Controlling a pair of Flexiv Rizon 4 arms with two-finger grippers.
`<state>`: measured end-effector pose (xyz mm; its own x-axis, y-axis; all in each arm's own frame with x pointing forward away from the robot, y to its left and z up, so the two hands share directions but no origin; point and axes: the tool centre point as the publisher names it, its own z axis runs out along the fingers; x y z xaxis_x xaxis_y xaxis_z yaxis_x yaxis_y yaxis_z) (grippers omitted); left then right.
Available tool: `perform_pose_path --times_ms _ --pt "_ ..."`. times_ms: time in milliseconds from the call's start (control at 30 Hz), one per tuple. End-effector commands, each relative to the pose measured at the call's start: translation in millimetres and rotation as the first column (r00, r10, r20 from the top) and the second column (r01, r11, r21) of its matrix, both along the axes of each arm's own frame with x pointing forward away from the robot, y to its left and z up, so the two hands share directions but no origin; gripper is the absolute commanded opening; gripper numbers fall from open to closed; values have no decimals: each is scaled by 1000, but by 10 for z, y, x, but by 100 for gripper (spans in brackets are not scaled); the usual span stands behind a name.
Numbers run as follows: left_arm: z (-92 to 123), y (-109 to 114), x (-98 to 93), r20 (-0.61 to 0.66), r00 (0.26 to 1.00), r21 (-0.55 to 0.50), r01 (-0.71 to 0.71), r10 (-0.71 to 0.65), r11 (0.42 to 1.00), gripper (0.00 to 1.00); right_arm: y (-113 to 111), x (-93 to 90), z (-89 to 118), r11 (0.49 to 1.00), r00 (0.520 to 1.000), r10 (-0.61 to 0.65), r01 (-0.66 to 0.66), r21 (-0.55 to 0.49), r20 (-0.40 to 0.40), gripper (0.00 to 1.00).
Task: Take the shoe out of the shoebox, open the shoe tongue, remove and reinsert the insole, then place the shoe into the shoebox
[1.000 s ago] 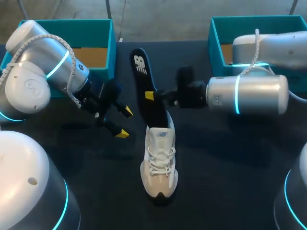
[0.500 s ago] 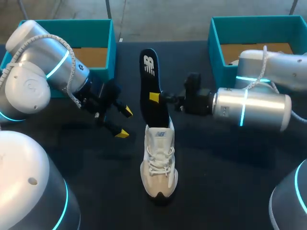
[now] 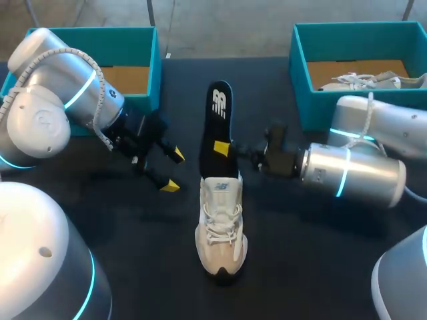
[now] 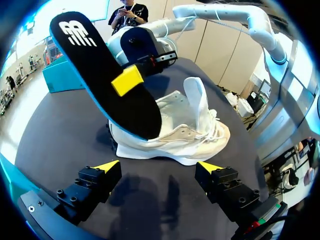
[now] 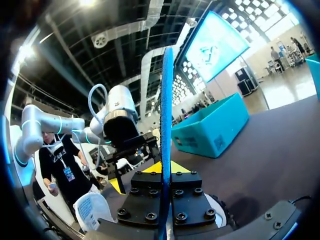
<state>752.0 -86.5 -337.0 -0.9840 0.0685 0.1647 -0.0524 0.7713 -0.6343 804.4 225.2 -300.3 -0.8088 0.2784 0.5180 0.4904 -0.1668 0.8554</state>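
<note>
On the dark worktop (image 3: 300, 267), between the two arms, you have the white lace-up sneaker (image 3: 221, 230). It stands on its sole, outside of both boxes, with the toe toward the robot and the tongue lifted upright. Your right pincer (image 3: 223, 148) is clamped on the black insole with blue edge (image 3: 217, 120), one yellow tip on each face, and holds it tilted above the worktop. The lower end of the insole meets the heel opening of the sneaker, but you cannot tell if it sits inside. Your left pincer (image 3: 173, 171) hangs near the sneaker, at its left side, with the fingers apart and nothing between them. At the far corners stand two teal cardboard shoeboxes. The left shoebox (image 3: 155, 60) is behind your left arm, and the right shoebox (image 3: 298, 67) has a second white sneaker (image 3: 363, 81) lying in it.
</note>
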Motion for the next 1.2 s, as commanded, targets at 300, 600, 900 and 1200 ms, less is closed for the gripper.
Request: perform_pose_path --times_ms 300,600,900,1200 --pt "-1 -3 -1 1 1000 2 0 0 1000 100 -55 -36 -46 825 847 526 -531 194 84 0" --pt "-1 -3 -1 1 1000 2 0 0 1000 100 -52 -178 -197 821 840 542 -539 189 42 0" --pt "-1 -3 -1 1 1000 2 0 0 1000 100 -60 -325 -362 821 834 551 -541 182 -10 0" --pt "-1 -3 -1 1 1000 2 0 0 1000 100 -69 -413 -406 819 825 563 -549 167 -50 0"
